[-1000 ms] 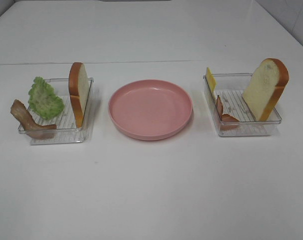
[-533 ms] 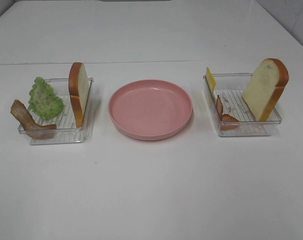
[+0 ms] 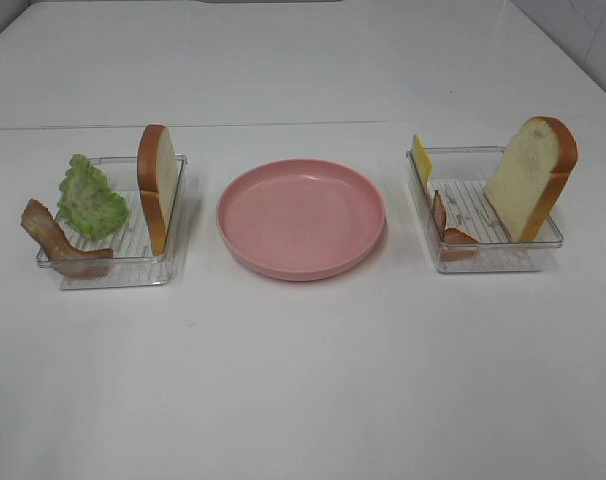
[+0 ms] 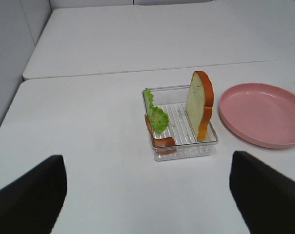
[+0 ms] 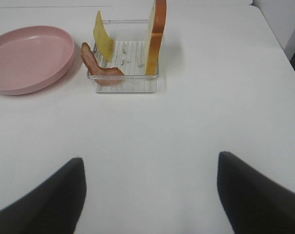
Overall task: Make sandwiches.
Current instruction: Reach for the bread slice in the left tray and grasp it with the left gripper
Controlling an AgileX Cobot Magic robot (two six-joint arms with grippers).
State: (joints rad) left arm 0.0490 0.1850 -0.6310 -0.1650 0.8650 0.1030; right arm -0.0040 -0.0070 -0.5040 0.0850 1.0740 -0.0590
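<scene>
I work in what looks like a lab or test room rather than a kitchen. A plain white tabletop (image 3: 303,380) meets a second white table (image 3: 283,60) behind it, with a pale wall (image 4: 16,48) to one side. The food is toy bread (image 3: 156,185), lettuce (image 3: 91,198) and bacon (image 3: 53,240), sorted into clear trays (image 3: 113,273) on either side of a pink plate (image 3: 293,268).

Lighting: bright, even and diffuse, falling from overhead.
Surface: white bench (image 3: 303,380), close to washed out, greying slightly toward the far corners.
Shadows: pale and soft-edged. There is a thin rim under the pink plate (image 3: 301,218) and a light patch beside the left-hand tray (image 3: 113,270).
Glare: small glints on the clear tray walls only.
Sharpness: exterior view mildly soft; wrist views clear at centre.
Jaws, both wrist views: dark, underexposed, blurred at the edges.
</scene>
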